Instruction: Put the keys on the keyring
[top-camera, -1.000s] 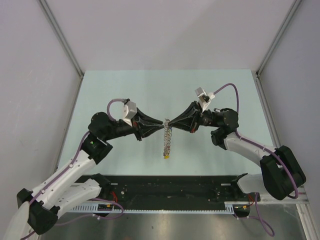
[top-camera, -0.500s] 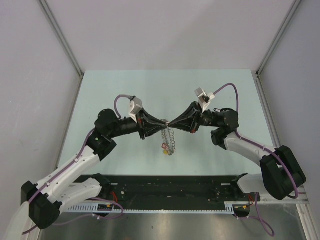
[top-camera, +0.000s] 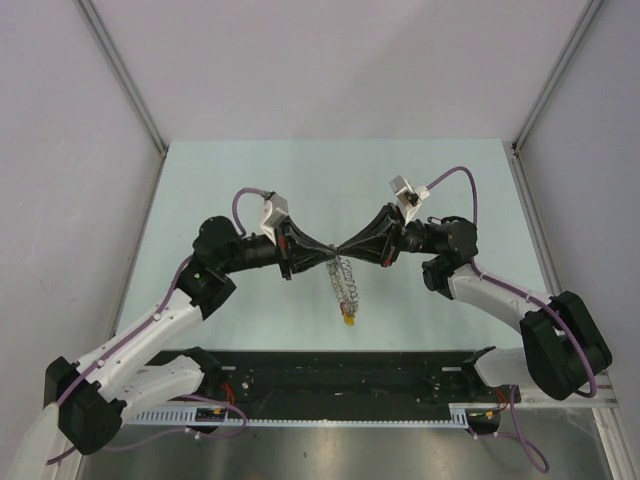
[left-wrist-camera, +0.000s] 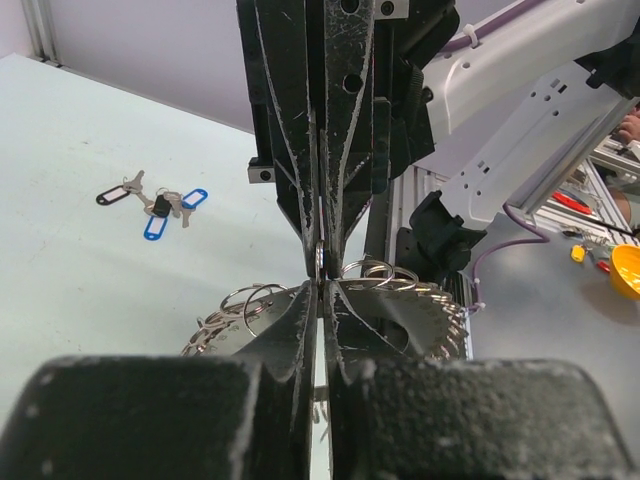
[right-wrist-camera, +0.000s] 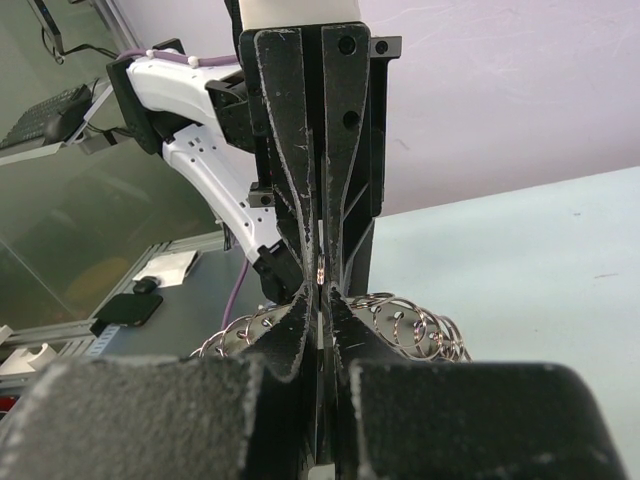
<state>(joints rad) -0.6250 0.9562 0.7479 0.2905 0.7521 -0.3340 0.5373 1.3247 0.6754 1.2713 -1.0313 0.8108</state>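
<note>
Loose keys (left-wrist-camera: 152, 205) with blue and black tags lie on the table (left-wrist-camera: 60, 250), well apart from both grippers. Left gripper (top-camera: 325, 253): fingers pressed together on the keyring (top-camera: 345, 285) wire above mid-table. The keyring hangs below the tips, yellow tag (top-camera: 349, 320) lowest. Right gripper (top-camera: 347, 247): clamped on the same ring, tip to tip with the left.
</note>
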